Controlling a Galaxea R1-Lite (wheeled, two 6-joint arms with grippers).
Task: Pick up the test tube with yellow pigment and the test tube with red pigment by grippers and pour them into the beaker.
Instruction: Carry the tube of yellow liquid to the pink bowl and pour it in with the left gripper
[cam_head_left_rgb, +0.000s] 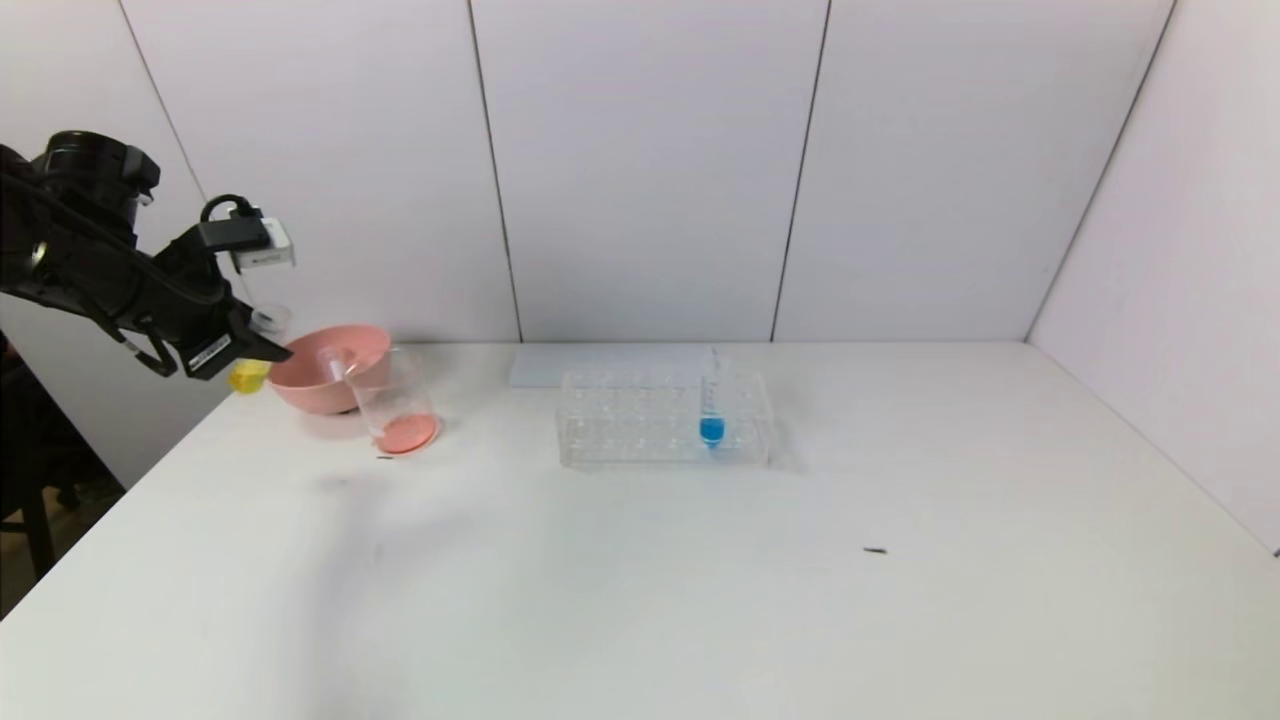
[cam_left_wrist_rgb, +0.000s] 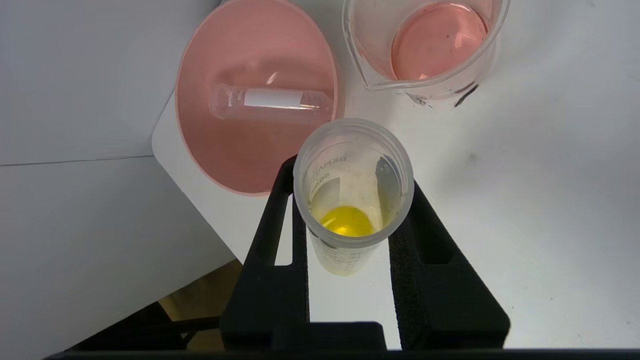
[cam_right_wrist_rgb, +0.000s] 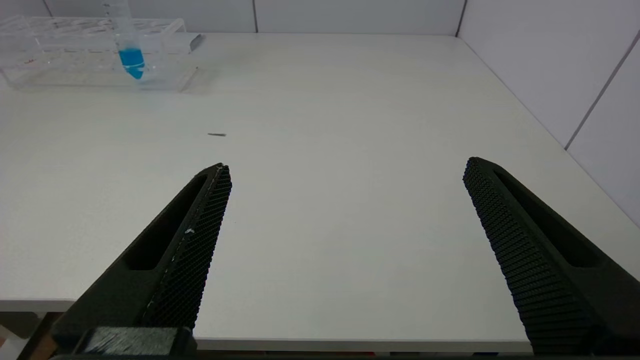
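Observation:
My left gripper (cam_head_left_rgb: 250, 345) is shut on the test tube with yellow pigment (cam_head_left_rgb: 248, 375), held roughly upright in the air at the table's far left edge, just left of the pink bowl. In the left wrist view the fingers clamp the tube (cam_left_wrist_rgb: 352, 200) by its sides, yellow liquid at its bottom. The beaker (cam_head_left_rgb: 395, 405) stands right of the bowl with pink-red liquid in its bottom (cam_left_wrist_rgb: 430, 45). No tube with red liquid shows. An empty clear tube (cam_left_wrist_rgb: 272, 102) lies in the bowl. My right gripper (cam_right_wrist_rgb: 346, 165) is open and empty above the table's front edge.
The pink bowl (cam_head_left_rgb: 320, 385) sits at the back left (cam_left_wrist_rgb: 200, 150). A clear tube rack (cam_head_left_rgb: 640, 420) stands mid-table with a blue-tipped tube (cam_head_left_rgb: 711, 415), also in the right wrist view (cam_right_wrist_rgb: 131, 55). White walls close the back and right.

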